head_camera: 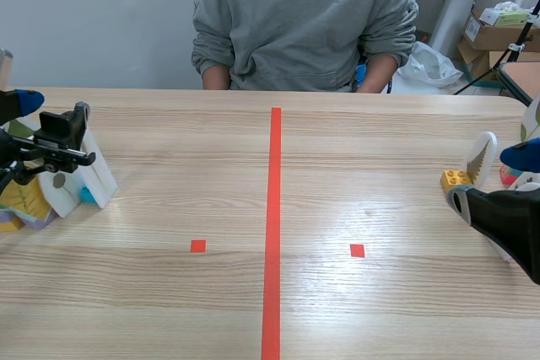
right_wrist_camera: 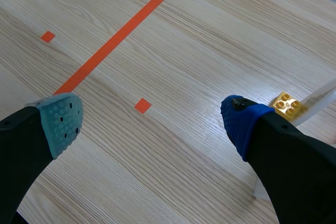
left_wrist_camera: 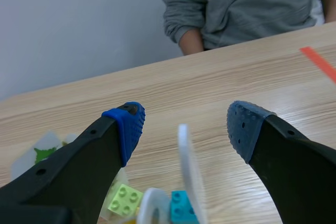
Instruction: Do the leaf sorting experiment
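My left gripper (head_camera: 18, 105) hangs open at the table's left edge over a cluster of pieces. In the left wrist view its fingers (left_wrist_camera: 186, 125) straddle an upright white card (left_wrist_camera: 185, 166) set in a teal block (left_wrist_camera: 180, 207). A lime block (left_wrist_camera: 125, 199) and a card with a green leaf (left_wrist_camera: 43, 153) lie beside them. My right gripper (head_camera: 489, 179) is open at the right edge with only bare table between its fingers (right_wrist_camera: 152, 121). A yellow block (right_wrist_camera: 287, 104) holding a white card (head_camera: 481, 159) stands just beyond its blue pad (right_wrist_camera: 240, 121).
A person in a grey sweatshirt (head_camera: 299, 18) sits across the table, hands below its edge. A white stand (head_camera: 89, 176) and coloured pieces (head_camera: 25, 204) crowd the left edge. Boxes (head_camera: 498, 27) stand on the floor behind right.
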Available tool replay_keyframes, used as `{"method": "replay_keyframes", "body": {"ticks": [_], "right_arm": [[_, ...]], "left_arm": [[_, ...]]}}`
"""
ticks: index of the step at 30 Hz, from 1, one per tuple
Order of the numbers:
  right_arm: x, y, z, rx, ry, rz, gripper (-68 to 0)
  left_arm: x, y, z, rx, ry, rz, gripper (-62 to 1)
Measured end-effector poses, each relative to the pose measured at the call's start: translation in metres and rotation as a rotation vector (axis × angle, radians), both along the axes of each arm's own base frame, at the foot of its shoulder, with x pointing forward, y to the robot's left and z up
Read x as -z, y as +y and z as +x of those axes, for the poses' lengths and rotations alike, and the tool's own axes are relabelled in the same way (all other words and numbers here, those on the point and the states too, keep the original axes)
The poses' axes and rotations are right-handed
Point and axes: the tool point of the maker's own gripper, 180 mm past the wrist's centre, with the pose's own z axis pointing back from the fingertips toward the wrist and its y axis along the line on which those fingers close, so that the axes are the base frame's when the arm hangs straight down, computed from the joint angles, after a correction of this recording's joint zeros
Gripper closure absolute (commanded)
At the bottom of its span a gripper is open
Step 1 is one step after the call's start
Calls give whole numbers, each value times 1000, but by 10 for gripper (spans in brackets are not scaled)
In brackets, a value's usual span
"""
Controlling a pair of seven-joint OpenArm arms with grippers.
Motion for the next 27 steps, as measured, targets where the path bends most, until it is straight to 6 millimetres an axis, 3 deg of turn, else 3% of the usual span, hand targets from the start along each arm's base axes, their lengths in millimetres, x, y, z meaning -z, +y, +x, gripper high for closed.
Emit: {"method": "replay_keyframes", "body": {"ticks": [8,14,21,27], "right_arm": [[0,0,0,0,0,0,-534],[0,0,0,0,0,0,-534],[0,0,0,0,0,0,-534],[0,0,0,0,0,0,-534]], "left_arm": [[-30,-72,-58,281,-11,-16,-365],[-47,-110,-98,432,8,-90,-365],[-51,-128,-124,493,53,-120,-388],[-35,-129,-140,487,150,-161,-408]]}}
